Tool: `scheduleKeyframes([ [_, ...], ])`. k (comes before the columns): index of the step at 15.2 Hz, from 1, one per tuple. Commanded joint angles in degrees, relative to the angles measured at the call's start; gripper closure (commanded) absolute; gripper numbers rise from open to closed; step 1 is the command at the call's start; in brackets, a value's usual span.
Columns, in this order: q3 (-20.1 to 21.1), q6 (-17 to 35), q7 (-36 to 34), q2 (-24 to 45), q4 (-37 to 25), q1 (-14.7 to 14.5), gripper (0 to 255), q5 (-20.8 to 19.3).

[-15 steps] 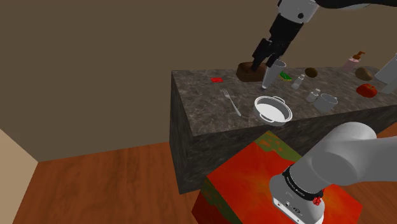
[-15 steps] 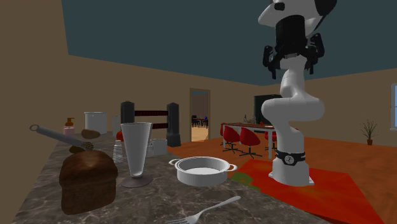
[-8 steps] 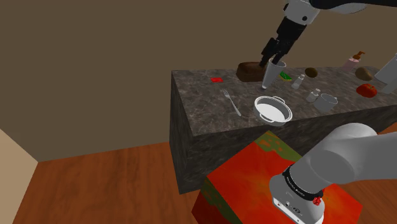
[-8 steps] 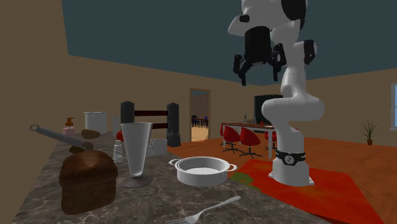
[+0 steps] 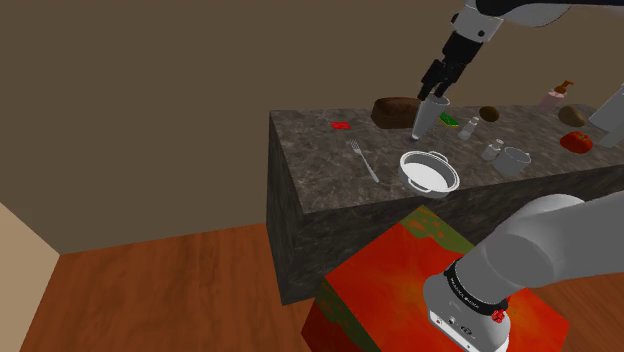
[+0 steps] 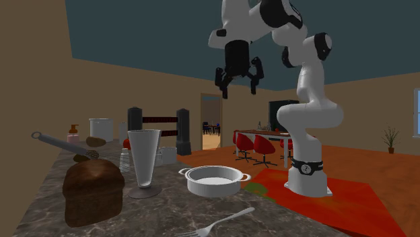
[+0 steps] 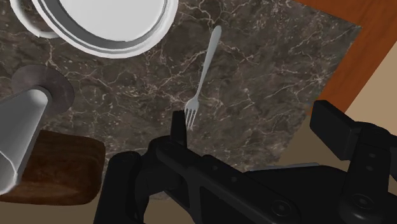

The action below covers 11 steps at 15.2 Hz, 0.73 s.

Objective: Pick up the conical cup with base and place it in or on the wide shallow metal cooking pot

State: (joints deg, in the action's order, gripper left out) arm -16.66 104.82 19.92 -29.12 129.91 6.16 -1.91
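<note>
the black two-finger tool [image 6: 237,89] hangs in the air above the dark marbled stone worktop [image 5: 320,165], its fingers spread apart and clasping nothing. in the wrist view the tool [image 7: 254,121] looks down on the worktop [image 7: 261,70] with both fingers well clear of everything.

the grey, see-through conical cup on a round base [image 6: 144,165] stands upright on the worktop [image 6: 155,217] toward its far long edge, below the tool and untouched. we see the cup [image 5: 424,118] just beside a dark brown bread loaf [image 5: 395,110], which lies on the side toward the worktop's short end edge.

the wide shallow grey metal pot with two small handles [image 6: 213,186] sits near the long edge that faces the robot's stand, apart from the cup. a silver fork [image 5: 363,160] lies flat between the pot [image 5: 404,170] and the short end edge.
</note>
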Motion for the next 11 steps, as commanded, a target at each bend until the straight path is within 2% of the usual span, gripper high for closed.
scheduleKeyframes([
  [1, -2.5, 0.5, 3.1, 3.3, -2.4, 0.3, 0, 0.1],
  [6, -8.5, 1.7, 10.9, 12.1, -9.0, 0.8, 0, 2.0],
  [11, -14.0, 1.5, 19.4, 22.7, -17.3, 1.7, 0, 6.4],
])
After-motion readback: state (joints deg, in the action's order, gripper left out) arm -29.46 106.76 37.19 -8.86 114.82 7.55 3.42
